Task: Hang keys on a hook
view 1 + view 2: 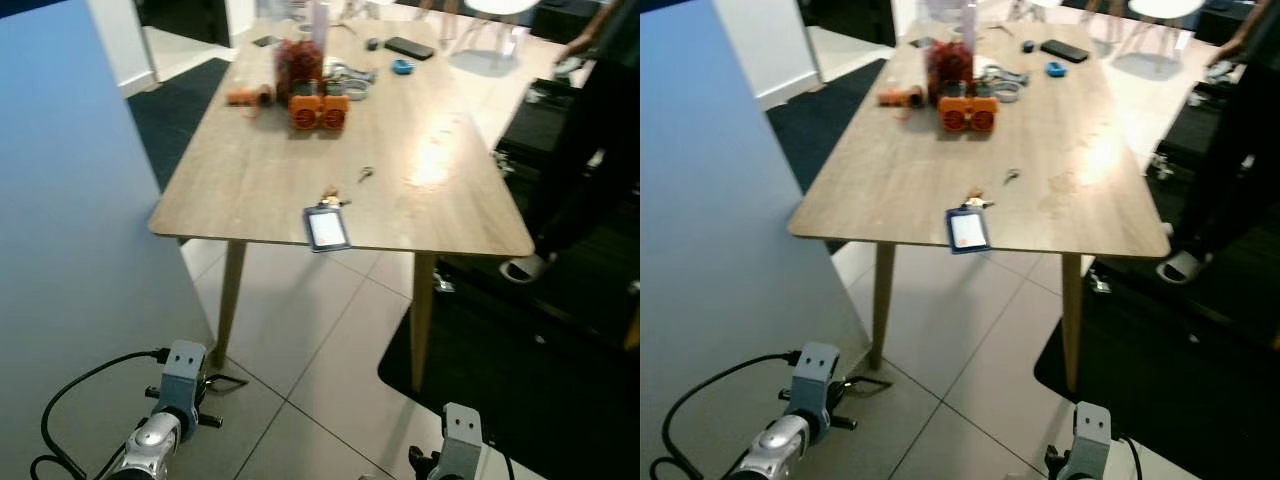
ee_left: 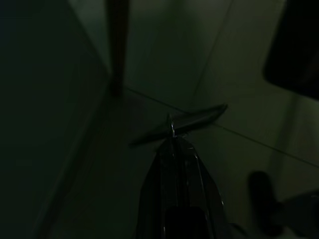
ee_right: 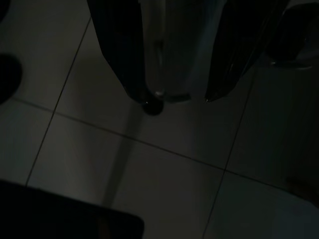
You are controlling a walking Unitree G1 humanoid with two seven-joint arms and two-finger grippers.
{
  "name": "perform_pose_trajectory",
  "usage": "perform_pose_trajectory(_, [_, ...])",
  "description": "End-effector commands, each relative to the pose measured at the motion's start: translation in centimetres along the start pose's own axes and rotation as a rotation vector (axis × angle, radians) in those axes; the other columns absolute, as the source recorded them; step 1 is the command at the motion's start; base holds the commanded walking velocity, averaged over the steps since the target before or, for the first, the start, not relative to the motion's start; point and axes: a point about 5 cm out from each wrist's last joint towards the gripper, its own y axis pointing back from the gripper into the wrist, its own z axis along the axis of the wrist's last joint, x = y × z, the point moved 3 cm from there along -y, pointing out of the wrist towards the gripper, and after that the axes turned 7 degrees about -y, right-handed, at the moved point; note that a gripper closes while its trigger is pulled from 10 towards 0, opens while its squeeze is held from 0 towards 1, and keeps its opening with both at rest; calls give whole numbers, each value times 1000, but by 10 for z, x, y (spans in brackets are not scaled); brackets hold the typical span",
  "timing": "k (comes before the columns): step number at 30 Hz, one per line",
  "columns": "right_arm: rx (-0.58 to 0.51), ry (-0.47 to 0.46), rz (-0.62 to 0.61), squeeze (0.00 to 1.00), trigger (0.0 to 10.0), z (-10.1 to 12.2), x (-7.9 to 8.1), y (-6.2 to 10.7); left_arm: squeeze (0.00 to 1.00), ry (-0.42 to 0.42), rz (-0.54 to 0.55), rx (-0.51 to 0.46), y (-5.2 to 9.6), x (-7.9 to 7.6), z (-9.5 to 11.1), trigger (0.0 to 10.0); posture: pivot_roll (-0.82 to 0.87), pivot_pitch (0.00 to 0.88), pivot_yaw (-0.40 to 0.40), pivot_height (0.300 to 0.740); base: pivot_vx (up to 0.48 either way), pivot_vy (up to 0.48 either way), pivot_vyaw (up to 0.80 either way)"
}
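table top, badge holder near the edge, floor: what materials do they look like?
Table top: light wood or wood-look laminate, matte, visible grain with a soft glare patch. Badge holder: probably clear plastic sleeve with a dark blue rim, pale card inside; too small to be sure. Floor: pale glazed tiles with dark grout lines.

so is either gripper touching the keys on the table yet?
Apart. Left eye view: keys lie by the table's near edge; both arms hang low over the floor tiles.
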Motion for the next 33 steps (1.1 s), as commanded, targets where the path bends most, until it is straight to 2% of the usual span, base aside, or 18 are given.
perform_pose_trajectory(1, [14,-8,-3,0,10000,-3,1,0,0,18,-2,31,1,-3,-8,10000,102,49,-4,740,0,0,0])
perform_pose_trajectory(4, [18,4,0,0,10000,-3,0,0,0,10,-4,51,1,-5,-10,10000,103,48,-8,740,0,0,0])
perform_pose_trajectory(5, [20,12,4,0,10000,-3,0,0,0,-2,-35,43,1,-10,-10,10000,103,50,-10,740,0,0,0])
perform_pose_trajectory(9, [22,38,20,0,10000,-1,3,-1,0,-27,-15,36,1,-11,-10,10000,99,55,-13,740,0,0,0])
perform_pose_trajectory(11, [21,43,26,0,10000,-1,4,-1,0,-5,-16,34,2,-11,-11,10000,97,60,-8,740,0,0,0])
perform_pose_trajectory(13, [18,48,29,0,10000,0,5,-1,0,42,-23,-23,2,-12,-6,10000,96,62,-4,740,0,0,0])
perform_pose_trajectory(14, [14,55,32,0,10000,2,6,-2,0,100,-12,-55,3,-11,-3,10000,96,64,-3,740,0,0,0])
perform_pose_trajectory(19, [12,78,36,0,10000,3,6,-2,0,131,34,-54,1,-7,-1,10000,98,66,-10,740,0,0,480])
perform_pose_trajectory(20, [17,90,41,0,10000,2,7,-2,0,104,-16,-21,0,-12,-3,10000,100,67,-14,740,0,0,800])
perform_pose_trajectory(22, [18,94,43,0,10000,2,7,-2,0,75,-35,-4,-1,-15,-4,10000,100,64,-16,740,0,0,800])
perform_pose_trajectory(23, [17,99,44,0,10000,3,7,-2,0,8,-51,21,-1,-18,-7,10000,98,61,-17,740,0,0,800])
perform_pose_trajectory(24, [16,100,44,0,10000,3,7,-2,0,-11,-52,27,0,-18,-8,10000,98,61,-17,740,0,0,800])
perform_pose_trajectory(30, [7,108,46,0,10000,7,7,-3,0,-15,-41,70,0,-18,-15,10000,88,53,-18,740,0,0,800])
perform_pose_trajectory(33, [0,112,48,0,10000,9,7,-3,0,-57,-47,66,1,-18,-15,10000,83,48,-20,740,0,0,800])
